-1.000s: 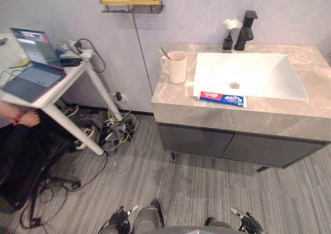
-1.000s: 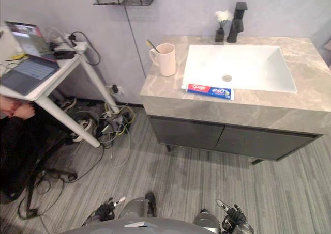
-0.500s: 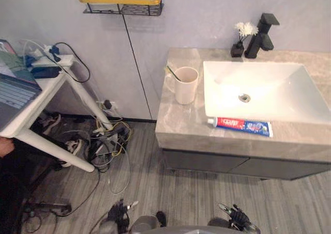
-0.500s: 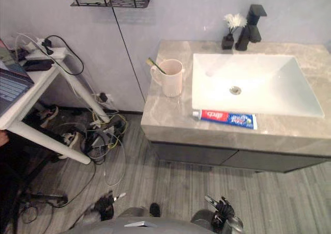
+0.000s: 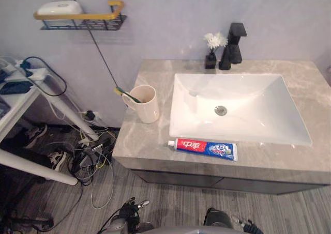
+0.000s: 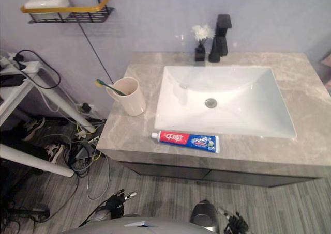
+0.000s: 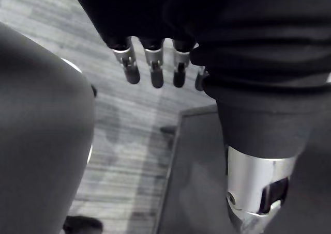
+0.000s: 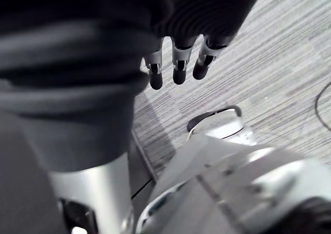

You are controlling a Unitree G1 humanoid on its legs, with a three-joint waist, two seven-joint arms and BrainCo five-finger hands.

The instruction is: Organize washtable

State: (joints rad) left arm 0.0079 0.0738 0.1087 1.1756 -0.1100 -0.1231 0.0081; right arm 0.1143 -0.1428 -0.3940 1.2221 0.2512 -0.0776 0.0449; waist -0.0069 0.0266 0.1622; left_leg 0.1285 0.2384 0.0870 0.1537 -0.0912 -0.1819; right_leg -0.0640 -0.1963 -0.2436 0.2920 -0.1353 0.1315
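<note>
at the bottom of the frame our left hand and right hand hang low over the floor, both loose and straight, gripping nothing. above them the toothpaste tube lies flat along the countertop's front edge, just before the sink. left of the basin stands the cup holding a toothbrush, with open stone between it and the tube. at the back edge, upper centre, the faucet and flower vase stand side by side.

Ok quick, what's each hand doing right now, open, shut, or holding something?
Left hand: open, fingers hanging relaxed, holding nothing.
Right hand: open, fingers hanging relaxed, holding nothing.
</note>
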